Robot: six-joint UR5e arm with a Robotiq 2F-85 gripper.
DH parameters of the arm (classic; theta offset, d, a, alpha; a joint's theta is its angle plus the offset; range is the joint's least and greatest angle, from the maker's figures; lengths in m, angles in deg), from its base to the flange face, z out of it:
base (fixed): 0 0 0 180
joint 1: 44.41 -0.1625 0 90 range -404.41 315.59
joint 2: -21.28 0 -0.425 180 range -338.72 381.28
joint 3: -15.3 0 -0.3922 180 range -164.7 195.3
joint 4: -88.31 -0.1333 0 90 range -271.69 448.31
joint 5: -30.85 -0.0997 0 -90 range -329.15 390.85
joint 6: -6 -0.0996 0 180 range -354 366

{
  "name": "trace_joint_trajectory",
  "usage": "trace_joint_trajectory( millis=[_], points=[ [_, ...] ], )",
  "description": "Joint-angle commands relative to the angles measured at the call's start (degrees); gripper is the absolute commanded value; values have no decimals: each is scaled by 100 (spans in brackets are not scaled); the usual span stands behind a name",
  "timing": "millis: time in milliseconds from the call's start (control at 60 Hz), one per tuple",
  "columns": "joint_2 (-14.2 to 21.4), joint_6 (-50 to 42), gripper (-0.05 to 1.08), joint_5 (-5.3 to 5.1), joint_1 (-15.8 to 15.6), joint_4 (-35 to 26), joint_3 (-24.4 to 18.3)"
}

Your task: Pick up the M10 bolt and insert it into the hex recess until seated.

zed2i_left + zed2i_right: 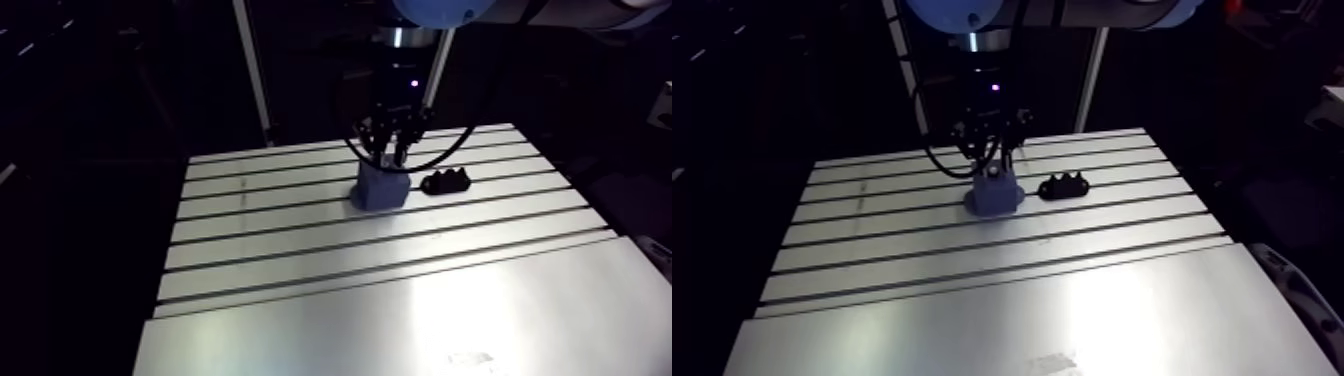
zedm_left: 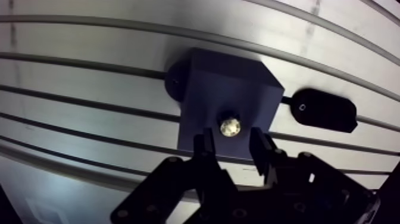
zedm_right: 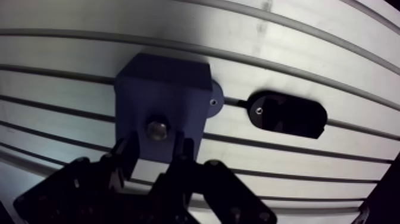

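A dark blue block (image 2: 226,89) stands on the slotted aluminium table (image 2: 89,113). The bolt (image 2: 230,126) sits in the block's top face, only its shiny round end showing. My gripper (image 2: 232,142) hovers right over it, open, with one dark finger (image 2: 206,146) on each side of the bolt and a small gap to both. In the arm view the gripper (image 1: 392,150) hangs straight down onto the block (image 1: 380,188).
A black oblong holder (image 2: 324,109) lies on the table just beside the block, also seen in the arm view as a small black holder (image 1: 445,183). Parallel slots run across the table. A smooth plate (image 1: 420,320) covers the near part.
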Motion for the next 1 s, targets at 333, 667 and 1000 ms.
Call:
trace_joint_trajectory(
  millis=[333, 667, 1000],
  points=[
    [4, 3, 55, -40, -17, 158, 9],
    [-4, 5, 56, -40, -17, 176, 9],
    [-4, 5, 56, -40, -17, 176, 19]
  ],
)
